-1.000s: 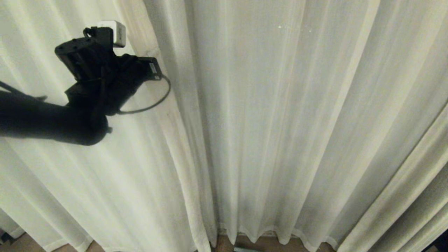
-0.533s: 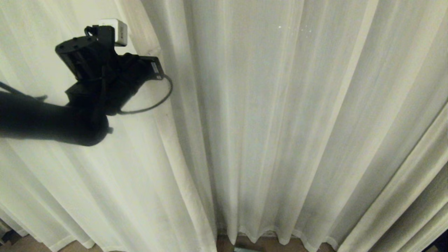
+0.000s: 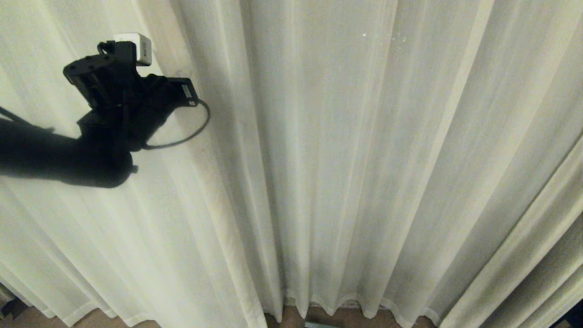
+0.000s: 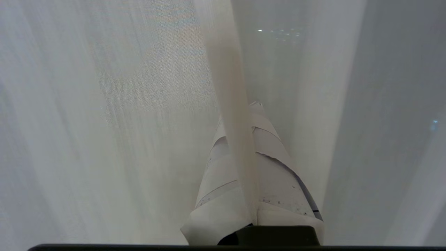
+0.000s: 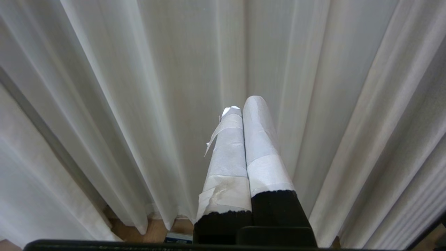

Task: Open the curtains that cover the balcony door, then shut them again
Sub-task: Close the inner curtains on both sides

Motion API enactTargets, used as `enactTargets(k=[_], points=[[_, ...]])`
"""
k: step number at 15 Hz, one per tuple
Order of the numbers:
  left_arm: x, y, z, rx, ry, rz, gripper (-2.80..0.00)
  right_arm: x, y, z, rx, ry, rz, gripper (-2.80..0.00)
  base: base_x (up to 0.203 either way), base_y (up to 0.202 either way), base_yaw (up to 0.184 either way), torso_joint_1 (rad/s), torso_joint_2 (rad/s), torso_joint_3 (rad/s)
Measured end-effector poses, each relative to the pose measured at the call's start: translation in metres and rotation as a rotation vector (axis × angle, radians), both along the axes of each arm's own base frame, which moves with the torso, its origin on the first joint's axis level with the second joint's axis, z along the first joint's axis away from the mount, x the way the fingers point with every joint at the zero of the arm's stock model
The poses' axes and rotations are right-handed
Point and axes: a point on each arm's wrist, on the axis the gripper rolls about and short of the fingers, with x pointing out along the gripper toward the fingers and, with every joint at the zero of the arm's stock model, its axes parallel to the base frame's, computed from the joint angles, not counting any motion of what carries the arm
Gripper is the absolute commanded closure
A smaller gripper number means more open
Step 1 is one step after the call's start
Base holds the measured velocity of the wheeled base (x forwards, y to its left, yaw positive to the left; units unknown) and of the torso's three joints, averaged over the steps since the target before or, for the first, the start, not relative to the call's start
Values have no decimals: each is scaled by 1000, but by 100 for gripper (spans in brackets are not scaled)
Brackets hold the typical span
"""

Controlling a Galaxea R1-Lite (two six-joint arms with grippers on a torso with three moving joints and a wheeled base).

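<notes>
Left gripper (image 4: 244, 139), taped fingers pinched tight on a narrow fold at the edge of the curtains (image 3: 346, 159), raised high at the left of the head view. Cream panels hung drawn shut from edge to edge, reaching the floor; no balcony door visible behind. Thin fold likely to slip free under a quick sideways pull. Pinched pleat between the fingers shown only by the left wrist view. Right gripper (image 5: 244, 146), closed on nothing and parked well above the hems, shown only by its own wrist view.
</notes>
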Motion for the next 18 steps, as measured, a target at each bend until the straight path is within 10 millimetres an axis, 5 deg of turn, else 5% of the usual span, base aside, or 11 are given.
enactTargets(k=[11,12,18], points=[[13,14,-16,5,32,35,0,0,0,0,0,0,0,0,0,0,0,0,0,0],[13,15,-17,4,34,36,-280,0,0,0,0,0,0,0,0,0,0,0,0,0],[13,14,-18,1,14,47,-280,0,0,0,0,0,1,0,0,0,0,0,0,0]])
